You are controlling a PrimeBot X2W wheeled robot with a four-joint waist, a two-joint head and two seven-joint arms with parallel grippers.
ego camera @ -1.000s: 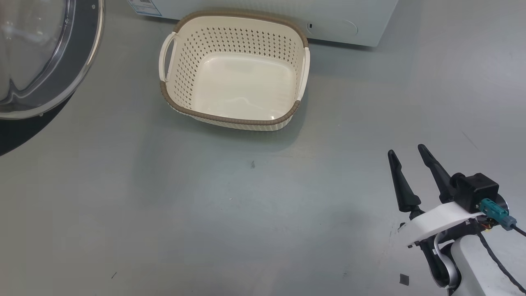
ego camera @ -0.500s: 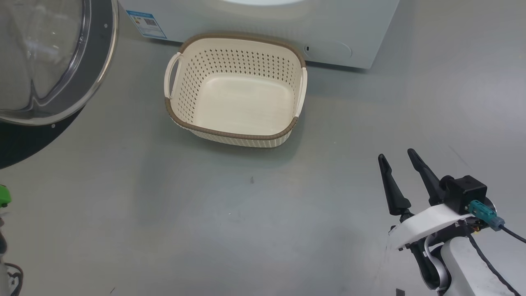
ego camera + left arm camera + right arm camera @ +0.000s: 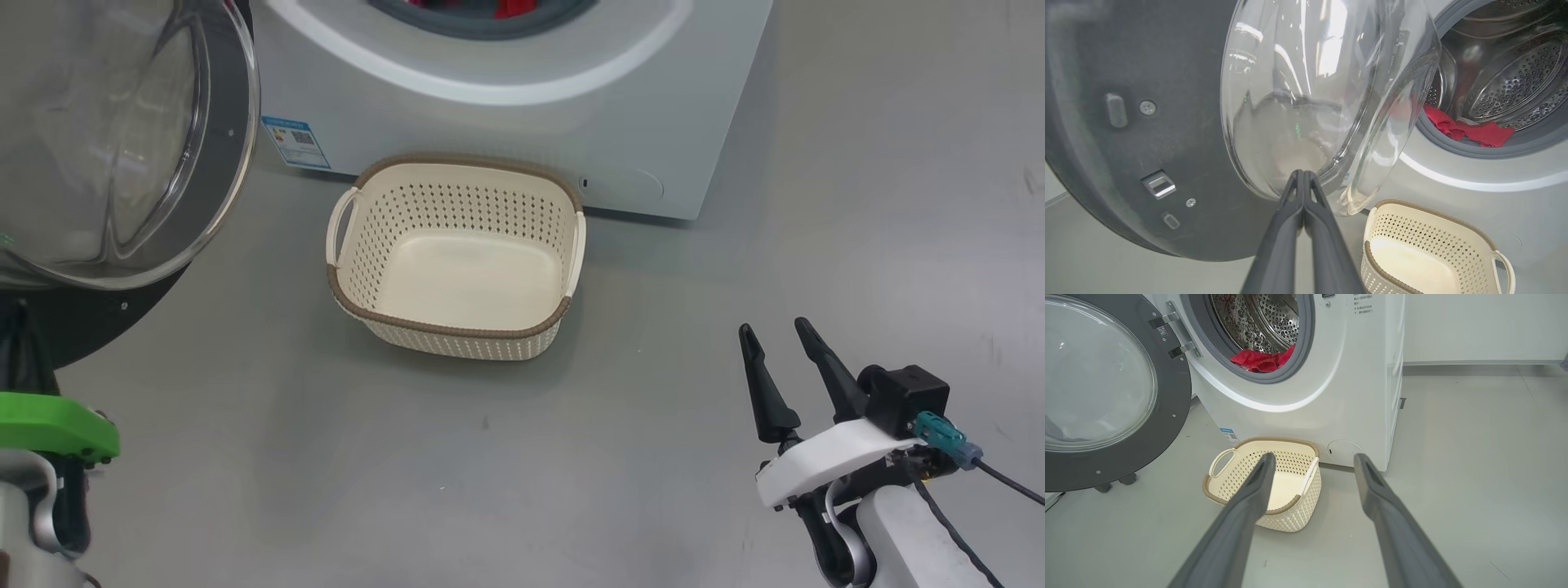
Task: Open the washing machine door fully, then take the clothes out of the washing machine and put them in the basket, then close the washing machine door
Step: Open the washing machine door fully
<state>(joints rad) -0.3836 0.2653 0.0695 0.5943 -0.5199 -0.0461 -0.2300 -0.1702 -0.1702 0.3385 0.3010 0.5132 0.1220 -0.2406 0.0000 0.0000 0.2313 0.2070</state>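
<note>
Your left pincer tips together by door glass, likely for pushing it wide. Your right pincer spread, ready for clothes; basket parked below drum mouth to catch them.

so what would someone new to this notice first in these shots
The big round washing machine door, swung wide open at the left with its clear glass bowl bulging out, grabs the eye first. Then the bright red clothes heaped at the lip of the steel drum in the white washing machine, and the empty cream basket on the floor just in front of it.
</note>
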